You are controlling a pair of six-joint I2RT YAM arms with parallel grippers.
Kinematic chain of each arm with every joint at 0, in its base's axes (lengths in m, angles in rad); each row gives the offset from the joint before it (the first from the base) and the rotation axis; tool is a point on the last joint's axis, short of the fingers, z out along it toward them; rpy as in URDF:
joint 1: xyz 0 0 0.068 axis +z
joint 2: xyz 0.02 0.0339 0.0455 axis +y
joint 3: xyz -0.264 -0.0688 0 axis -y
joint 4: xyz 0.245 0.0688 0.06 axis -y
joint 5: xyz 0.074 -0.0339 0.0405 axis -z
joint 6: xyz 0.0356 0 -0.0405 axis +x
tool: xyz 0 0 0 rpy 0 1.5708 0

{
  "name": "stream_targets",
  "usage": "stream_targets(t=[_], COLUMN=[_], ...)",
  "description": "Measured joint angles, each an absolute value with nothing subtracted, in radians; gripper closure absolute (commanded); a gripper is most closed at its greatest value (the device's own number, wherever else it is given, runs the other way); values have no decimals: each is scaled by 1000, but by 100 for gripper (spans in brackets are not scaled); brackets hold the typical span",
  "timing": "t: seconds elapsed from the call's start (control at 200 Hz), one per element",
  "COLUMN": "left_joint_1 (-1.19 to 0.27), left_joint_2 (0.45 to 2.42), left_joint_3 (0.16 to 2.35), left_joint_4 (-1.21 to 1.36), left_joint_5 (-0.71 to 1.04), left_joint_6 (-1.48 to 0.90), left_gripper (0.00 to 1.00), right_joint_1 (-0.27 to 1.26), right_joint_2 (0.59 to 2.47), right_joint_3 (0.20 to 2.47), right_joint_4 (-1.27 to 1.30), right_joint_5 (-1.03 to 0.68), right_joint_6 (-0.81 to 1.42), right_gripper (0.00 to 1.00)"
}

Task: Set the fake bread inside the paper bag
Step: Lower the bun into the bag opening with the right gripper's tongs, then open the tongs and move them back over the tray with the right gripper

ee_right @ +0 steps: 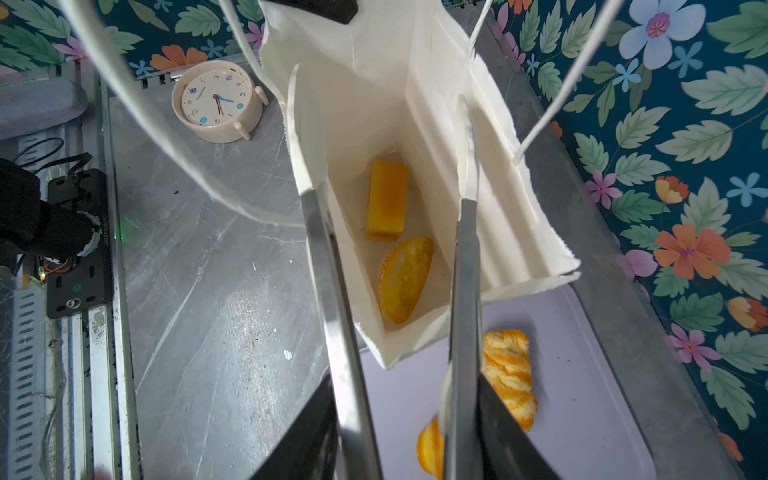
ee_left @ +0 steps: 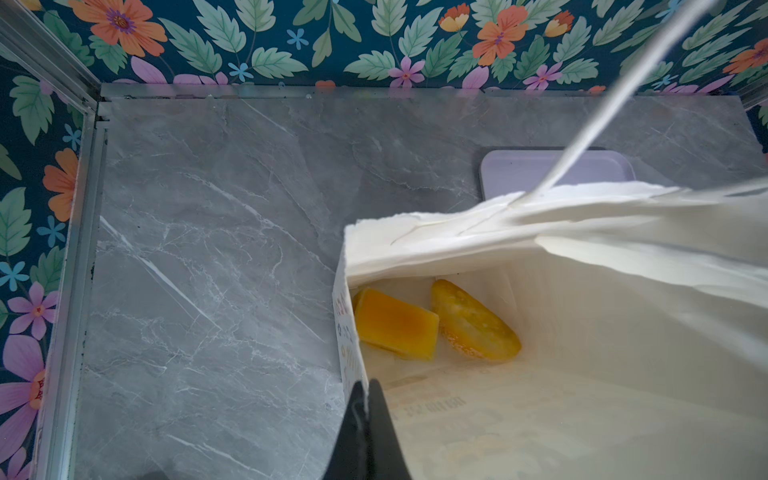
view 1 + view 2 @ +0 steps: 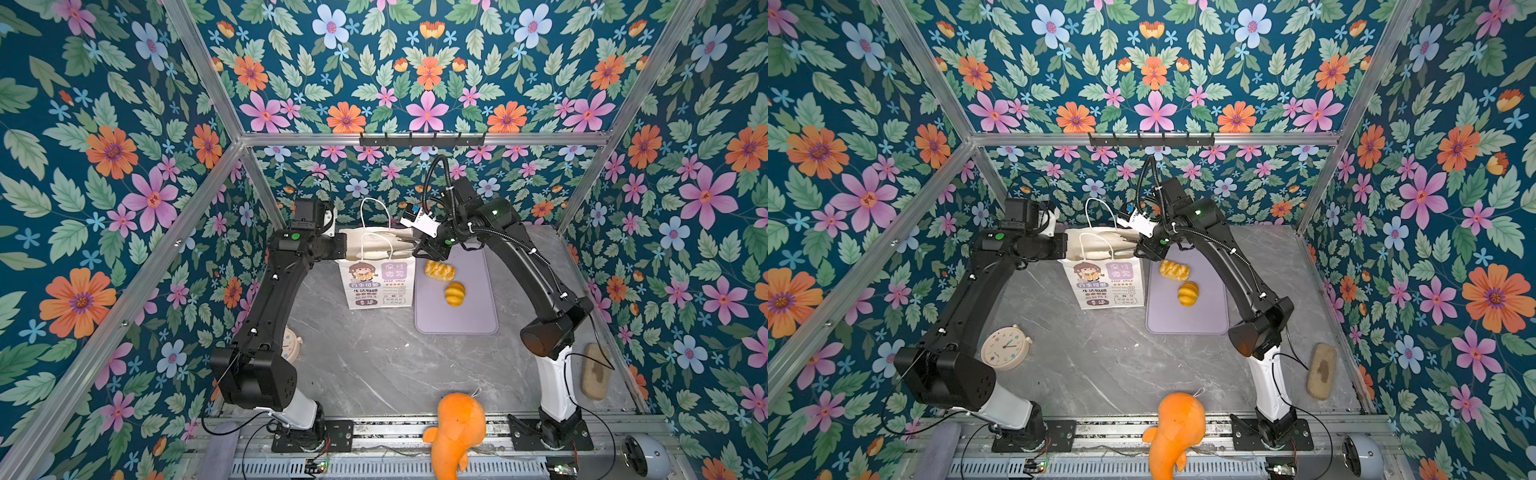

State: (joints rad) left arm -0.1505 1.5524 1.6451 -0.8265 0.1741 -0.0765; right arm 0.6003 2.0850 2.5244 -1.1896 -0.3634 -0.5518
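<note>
The white paper bag stands upright left of the mat. My left gripper is shut on the bag's rim, holding the mouth apart. Inside lie a blocky loaf and an oval seeded roll. My right gripper hangs open over the bag's mouth, its long metal fingers holding nothing. A braided roll and a round ridged bun rest on the mat.
A lilac mat lies right of the bag. A cream clock sits under the left arm. An orange plush toy lies at the front edge and a brown pad by the right wall.
</note>
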Motion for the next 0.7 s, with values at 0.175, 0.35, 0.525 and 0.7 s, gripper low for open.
stream_targets(t=[0.175,0.35,0.525,0.7], left_joint_1=[-150,-150,-150,-150], left_joint_2=[1548,1546,1536,1486], left_joint_3=[1634,1636,1655,1649], left_joint_4=[-826,-826,-826,-817], left_joint_5=[173,165,164,156], left_joint_6=[-76,-76,-80,-80], left_gripper=[94,73,40,33], right_joint_1=[601,601,600,600], right_joint_2=[2048,1970,1876,1753], right_joint_3=[2530,2529,2469,2355], right_joint_4=[-1185,-1177,-1178,-1178], right_joint_5=[-353,-338,-294,-255], right_joint_6=[-524,-468,-409,-342], right_gripper=[54,55,56,56])
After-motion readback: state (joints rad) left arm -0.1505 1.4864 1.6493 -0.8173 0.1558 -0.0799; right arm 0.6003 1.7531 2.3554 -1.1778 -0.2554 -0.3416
